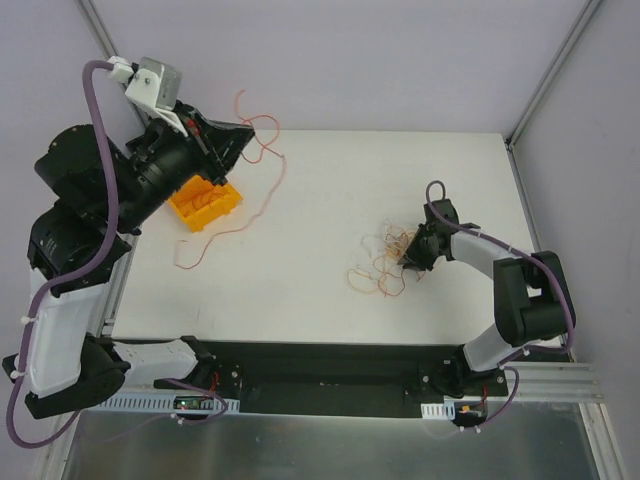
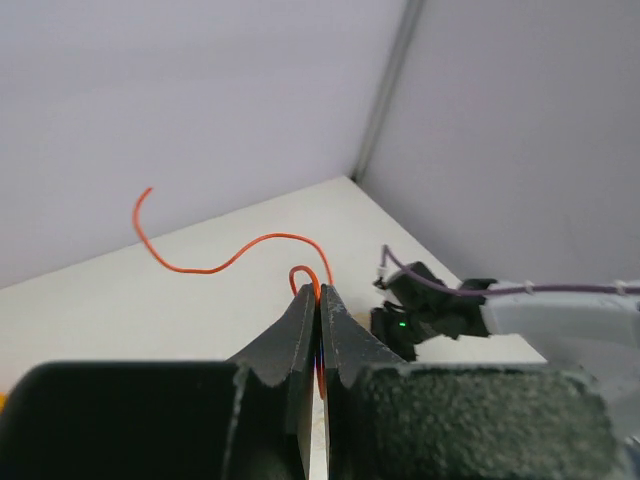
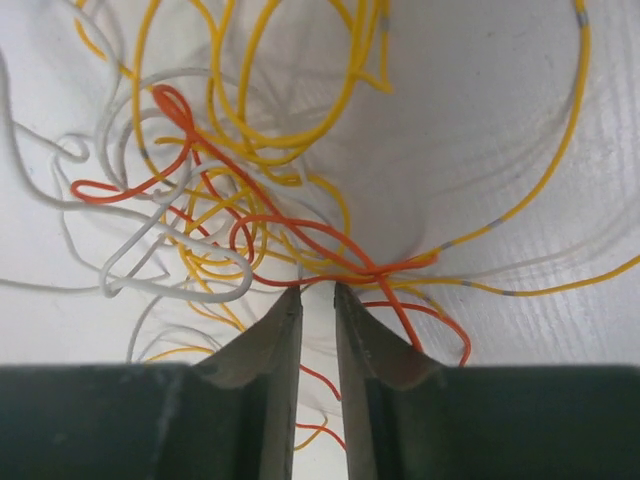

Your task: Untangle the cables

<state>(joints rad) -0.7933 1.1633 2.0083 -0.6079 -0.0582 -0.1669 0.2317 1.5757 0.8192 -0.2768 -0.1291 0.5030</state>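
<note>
Cables (image 1: 385,262): thin yellow, white and orange-red strands (image 3: 250,150). Lie flat in a loose, much-crossed heap well right of the orange bin (image 1: 228,203). Orange strand (image 1: 268,185): separate, long, wavy. Runs just right of the bin, with its far part raised (image 2: 215,268).

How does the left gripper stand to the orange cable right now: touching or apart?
Touching. The left wrist view shows the left gripper shut, with the orange cable looping out from between its closed fingertips.
</note>
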